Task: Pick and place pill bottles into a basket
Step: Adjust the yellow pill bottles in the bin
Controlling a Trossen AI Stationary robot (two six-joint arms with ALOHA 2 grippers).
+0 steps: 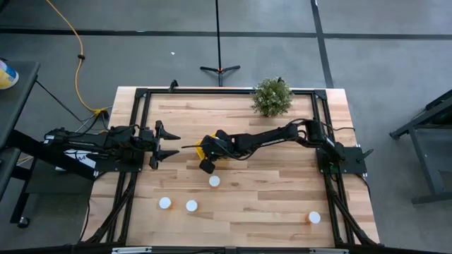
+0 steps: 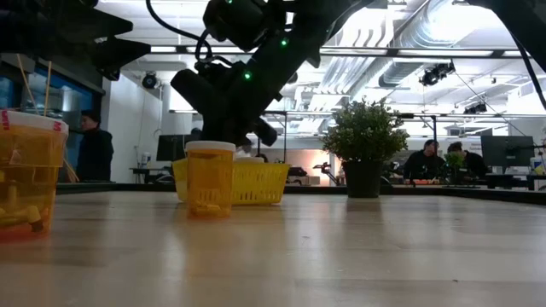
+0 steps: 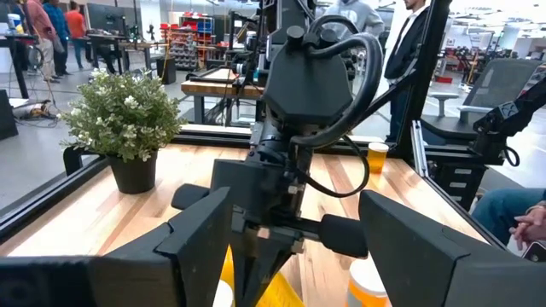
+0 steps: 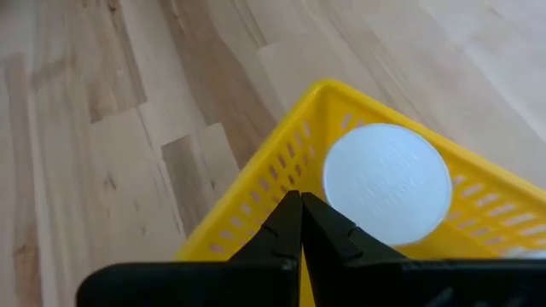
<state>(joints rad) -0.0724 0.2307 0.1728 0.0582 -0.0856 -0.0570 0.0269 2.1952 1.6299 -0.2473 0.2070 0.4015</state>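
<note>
The yellow basket (image 1: 203, 148) stands at the table's middle, and the right wrist view shows one white-capped pill bottle (image 4: 386, 183) inside the basket (image 4: 281, 170). My right gripper (image 4: 300, 223) is shut and empty, just above the basket's rim; the low view shows this gripper (image 2: 260, 132) clear of the basket (image 2: 247, 182). Several pill bottles stand upright on the wood: one (image 1: 214, 181) just near of the basket, two (image 1: 164, 203) (image 1: 191, 205) front left, one (image 1: 314, 217) front right. My left gripper (image 1: 169, 142) waits open at the left, pointing level toward the basket.
A green potted plant (image 1: 272, 97) stands at the far edge, right of centre. A black frame (image 1: 141, 92) borders the tabletop. In the low view one bottle (image 2: 210, 177) stands in front of the basket and another (image 2: 30, 170) very near the camera. People show in the room beyond.
</note>
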